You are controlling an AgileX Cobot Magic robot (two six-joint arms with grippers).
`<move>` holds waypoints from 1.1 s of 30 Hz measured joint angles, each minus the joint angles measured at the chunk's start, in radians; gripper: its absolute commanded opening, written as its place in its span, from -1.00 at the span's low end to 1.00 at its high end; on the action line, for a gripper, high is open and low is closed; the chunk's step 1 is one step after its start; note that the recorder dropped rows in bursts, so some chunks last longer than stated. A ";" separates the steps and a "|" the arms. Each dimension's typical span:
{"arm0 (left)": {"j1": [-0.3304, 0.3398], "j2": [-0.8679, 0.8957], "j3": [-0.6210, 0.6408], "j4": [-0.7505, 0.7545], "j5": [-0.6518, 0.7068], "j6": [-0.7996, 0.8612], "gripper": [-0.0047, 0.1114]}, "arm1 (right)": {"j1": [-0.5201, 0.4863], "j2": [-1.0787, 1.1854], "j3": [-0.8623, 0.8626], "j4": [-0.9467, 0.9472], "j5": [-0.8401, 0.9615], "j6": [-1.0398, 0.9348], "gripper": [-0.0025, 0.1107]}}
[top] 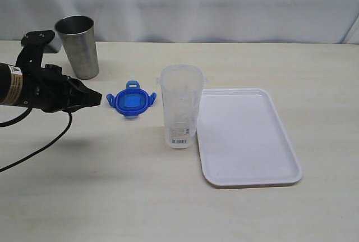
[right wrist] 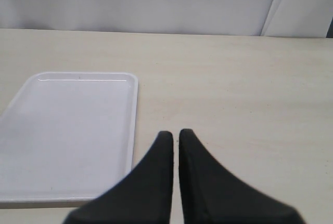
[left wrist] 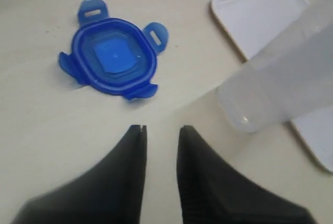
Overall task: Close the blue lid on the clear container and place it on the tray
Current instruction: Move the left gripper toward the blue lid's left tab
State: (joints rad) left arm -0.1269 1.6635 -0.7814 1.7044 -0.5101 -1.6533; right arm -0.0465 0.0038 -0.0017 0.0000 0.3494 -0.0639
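One blue lid [top: 130, 101], one clear container [top: 180, 106], one tray [top: 247, 141], one metal cup [top: 78, 45] | left gripper [left wrist: 162, 128] narrowly parted, empty | right gripper [right wrist: 175, 132] pressed together, shown only by its wrist view

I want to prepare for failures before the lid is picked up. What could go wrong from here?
The blue lid lies flat on the table, so the left gripper may slide over it instead of gripping. The clear container is tall and narrow, right beside the lid; a nudge might tip it.
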 measured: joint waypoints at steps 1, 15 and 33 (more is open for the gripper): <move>0.000 0.000 0.000 -0.015 0.021 -0.012 -0.65 | 0.000 0.000 0.000 0.000 0.000 0.000 -0.88; -0.207 0.002 -0.078 0.044 0.495 0.061 -0.64 | 0.000 0.000 0.000 0.000 0.000 0.000 -0.88; -0.337 0.065 -0.413 -1.161 1.461 1.190 -0.64 | 0.000 0.000 0.000 0.000 0.000 0.000 -0.88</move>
State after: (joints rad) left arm -0.4639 1.7289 -1.1947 0.5431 0.9511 -0.4632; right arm -0.0465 0.0038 -0.0017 0.0000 0.3494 -0.0639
